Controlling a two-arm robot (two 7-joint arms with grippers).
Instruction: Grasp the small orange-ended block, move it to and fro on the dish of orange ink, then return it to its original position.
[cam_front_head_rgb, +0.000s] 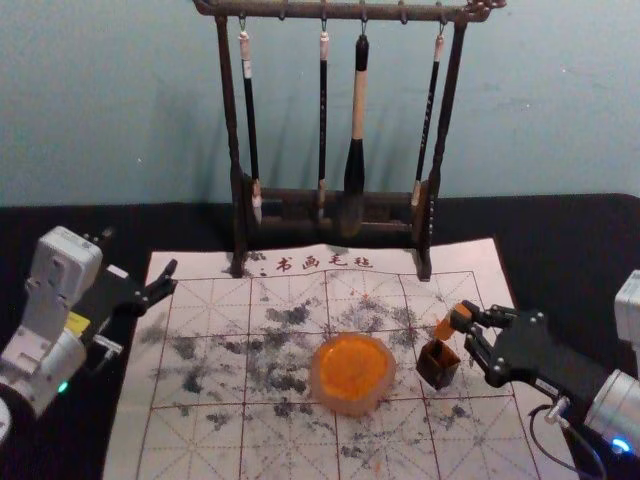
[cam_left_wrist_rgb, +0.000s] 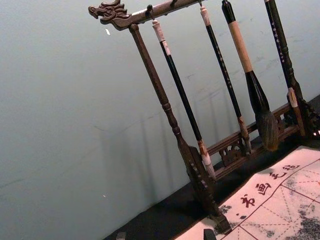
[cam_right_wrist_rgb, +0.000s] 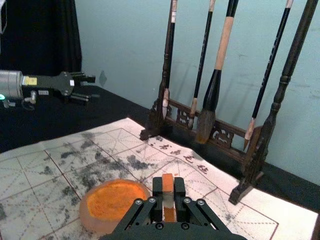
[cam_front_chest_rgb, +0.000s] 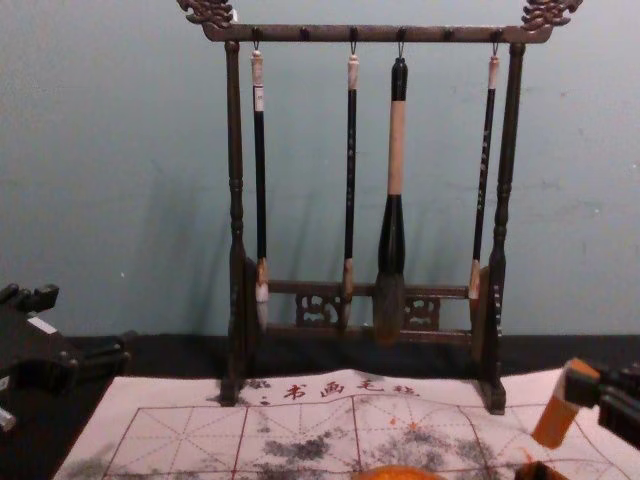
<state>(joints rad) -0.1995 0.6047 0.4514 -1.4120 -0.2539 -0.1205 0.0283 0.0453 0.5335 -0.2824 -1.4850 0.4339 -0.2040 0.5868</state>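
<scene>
Small orange-ended block (cam_front_head_rgb: 447, 326) is hanging tilted in the air, just beside and above the open box (cam_front_head_rgb: 438, 364), lower end leaning toward the robot's left in the chest view; right gripper (cam_right_wrist_rgb: 168, 192) is pinching it, 1 finger pressing each side. The lower end is showing orange, but these frames aren't settling whether it's heading out to ink or coming home; I'm reading the box as its likely home. Dish (cam_front_head_rgb: 345, 407) is sitting near the box on the robot's left, with orange ink (cam_front_head_rgb: 354, 366) covering its middle. If we're going out: we're wanting enough lift to clear the box wall, then lowering lightly inside the dish rim, keeping strokes short and level and pressure low, since the dish could be skidding or the block twisting in the 2 fingers. If we're going home: we're straightening the block, centring it over the opening, then lowering slowly, as a tilted end could be catching the wall and tipping the box. Either way we're holding the pinch firm. Both box and dish are standing on the stained mat (cam_front_head_rgb: 190, 450); left gripper (cam_front_head_rgb: 146, 308) is idling near the mat's left edge, fingers spread, while 4 brushes (cam_front_head_rgb: 251, 130) are hanging on the rack (cam_front_chest_rgb: 236, 200) behind
</scene>
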